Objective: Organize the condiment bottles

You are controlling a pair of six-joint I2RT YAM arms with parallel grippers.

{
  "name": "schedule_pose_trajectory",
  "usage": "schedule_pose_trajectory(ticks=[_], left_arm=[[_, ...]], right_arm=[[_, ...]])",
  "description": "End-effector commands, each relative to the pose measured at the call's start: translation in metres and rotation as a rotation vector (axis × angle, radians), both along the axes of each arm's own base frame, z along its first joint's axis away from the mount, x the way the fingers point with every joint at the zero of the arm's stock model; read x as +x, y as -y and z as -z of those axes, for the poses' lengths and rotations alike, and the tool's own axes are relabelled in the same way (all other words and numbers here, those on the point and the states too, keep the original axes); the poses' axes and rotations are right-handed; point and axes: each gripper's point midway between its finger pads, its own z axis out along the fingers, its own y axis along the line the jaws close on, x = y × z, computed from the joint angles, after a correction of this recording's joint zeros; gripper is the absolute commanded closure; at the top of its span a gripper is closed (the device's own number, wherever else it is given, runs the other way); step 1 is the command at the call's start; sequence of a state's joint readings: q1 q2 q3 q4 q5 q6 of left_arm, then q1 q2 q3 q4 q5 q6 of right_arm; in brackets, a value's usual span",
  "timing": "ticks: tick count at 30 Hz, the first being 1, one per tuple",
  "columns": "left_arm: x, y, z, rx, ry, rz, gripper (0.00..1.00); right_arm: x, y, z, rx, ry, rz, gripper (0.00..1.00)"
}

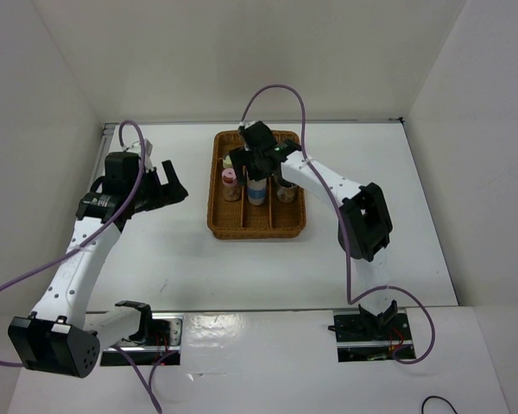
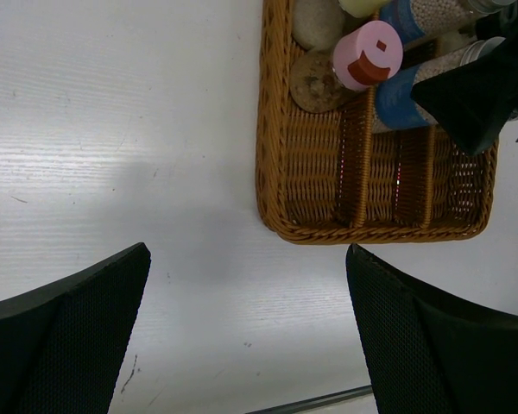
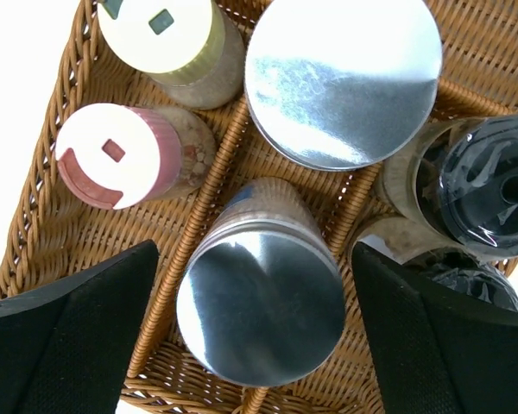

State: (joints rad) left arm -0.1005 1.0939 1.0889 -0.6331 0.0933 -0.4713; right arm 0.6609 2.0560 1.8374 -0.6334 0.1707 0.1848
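A brown wicker basket (image 1: 255,231) with three lanes holds six condiment bottles. In the right wrist view I see a cream cap (image 3: 160,30), a pink cap (image 3: 112,155), two silver caps (image 3: 341,78) (image 3: 259,306) and two black caps (image 3: 488,185) (image 3: 470,280). My right gripper (image 3: 255,336) is open above the basket, its fingers (image 3: 69,336) on either side of the nearer silver-capped bottle with the blue label, apart from it. My left gripper (image 2: 250,328) is open and empty over the table, left of the basket (image 2: 272,172). The pink-capped bottle (image 2: 369,53) shows there too.
The white table is walled in by white panels at the back and both sides. The right arm (image 1: 363,220) reaches across the table's right half to the basket. Purple cables loop over both arms. The basket's near end (image 2: 397,181) holds no bottles.
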Motion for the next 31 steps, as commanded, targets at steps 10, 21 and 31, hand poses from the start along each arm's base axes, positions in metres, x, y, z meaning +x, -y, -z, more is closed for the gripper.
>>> schedule_pose_trajectory(ticks=[10,21,31], left_arm=[[0.008,0.006,-0.034,-0.011,0.108,0.068,0.0],[0.011,0.007,-0.067,-0.018,0.195,0.072,0.0],[0.007,0.003,-0.061,-0.006,0.178,0.055,0.0]], right_arm=[[-0.013,0.036,-0.163,0.16,0.273,0.116,0.02],[-0.064,0.111,-0.217,0.207,0.443,0.292,0.02],[-0.108,0.174,-0.211,0.388,0.471,0.364,0.02]])
